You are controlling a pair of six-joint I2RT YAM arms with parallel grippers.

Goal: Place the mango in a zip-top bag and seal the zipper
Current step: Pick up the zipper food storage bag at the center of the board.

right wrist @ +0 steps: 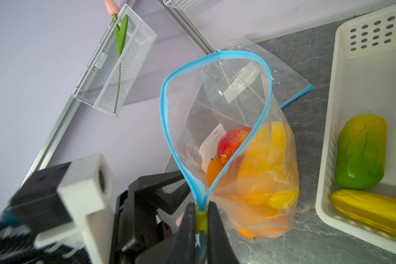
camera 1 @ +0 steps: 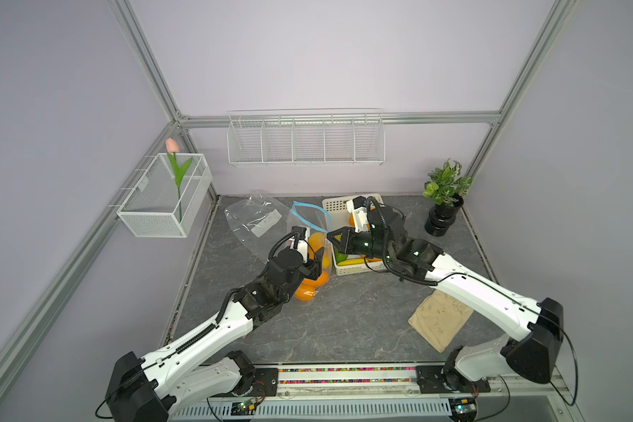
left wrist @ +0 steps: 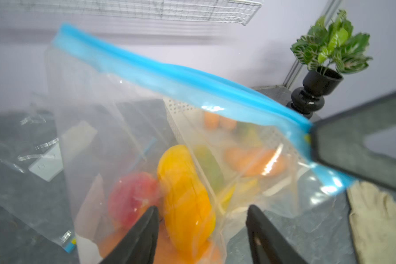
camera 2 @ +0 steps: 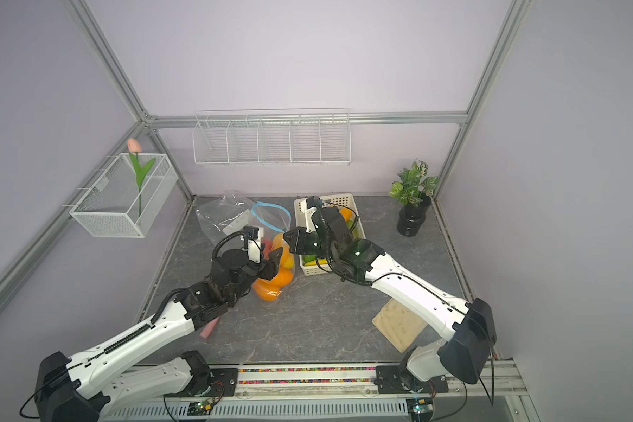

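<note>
We log the mango (left wrist: 185, 194) inside the zip-top bag (right wrist: 238, 102). Right end effector (right wrist: 201, 212) is clamped on the slider (right wrist: 201, 220). The open zipper (right wrist: 166, 96) runs far-left from it. Left end effector (left wrist: 201, 210) is apart at the bag's near side.

the zip-top bag (right wrist: 272, 160) stands with its mouth gaping upward, free from above. a white basket (right wrist: 329, 137) stands just beside it. the right claw (right wrist: 201, 212) pinches the zipper end on that side. the left claw (left wrist: 202, 209), jaws apart, crowds the opposite side. a flat spare bag (right wrist: 290, 75) lies behind, with bare counter (camera 1: 344, 321) in front.
</note>
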